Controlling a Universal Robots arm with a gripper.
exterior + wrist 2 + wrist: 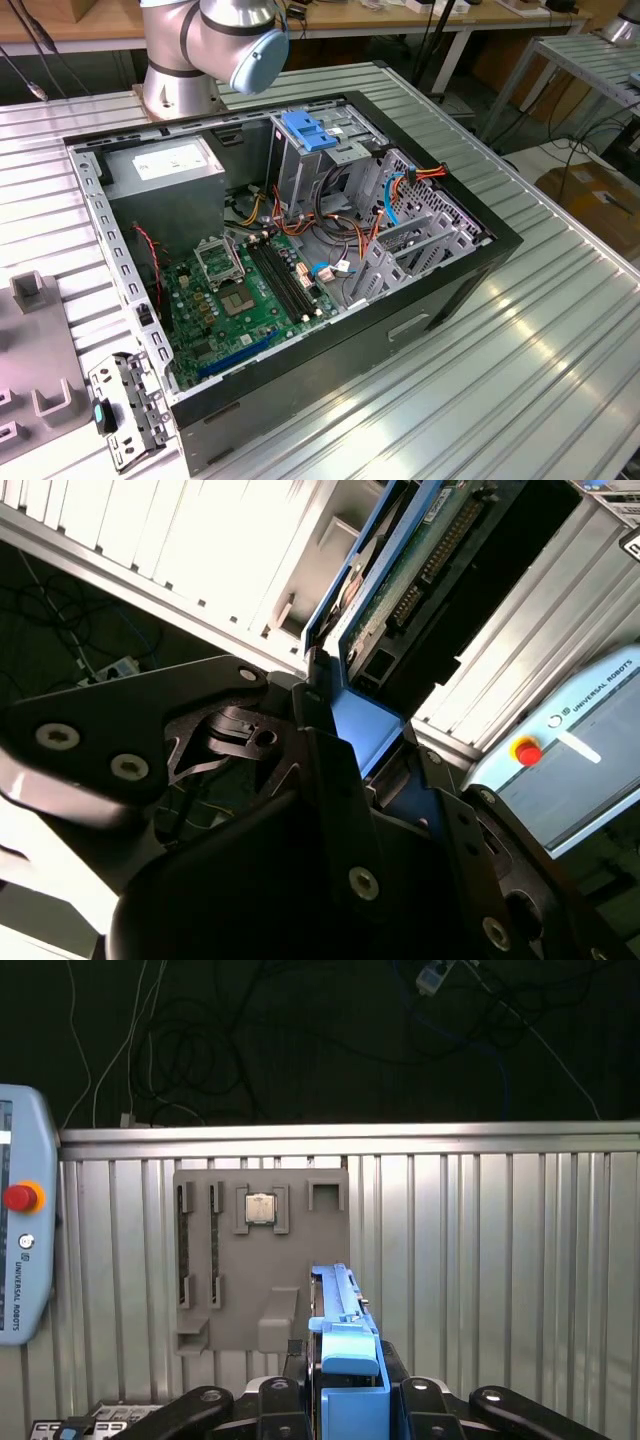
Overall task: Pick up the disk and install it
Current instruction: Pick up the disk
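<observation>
Closest to your wrist cameras, the gripper [368, 755] is clenched on the disk [400, 590]: in the second wrist view its black fingers [335, 780] press on the blue bracket [360, 720] from either side, and the drive's green circuit board [425, 550] with its connector row runs away from the jaws. In the first wrist view you see the disk edge-on, blue bracket toward the camera, with the ribbed metal table [500, 1260] behind it. Farther off on that table lies a grey fixture plate [215, 1290] with a small square chip [261, 1208] seated in one of its pockets, and beside the plate sits the teach pendant [20, 1260] with its red button [18, 1197]. In the exterior view, you have the open computer case [400, 320] lying on its side on the table, motherboard [240, 300] exposed; a grey metal box with a white sticker [165, 165] fills the corner near the arm's base [175, 85], and just beside it stands a drive cage [300, 175] topped with a blue plastic piece [305, 130].
</observation>
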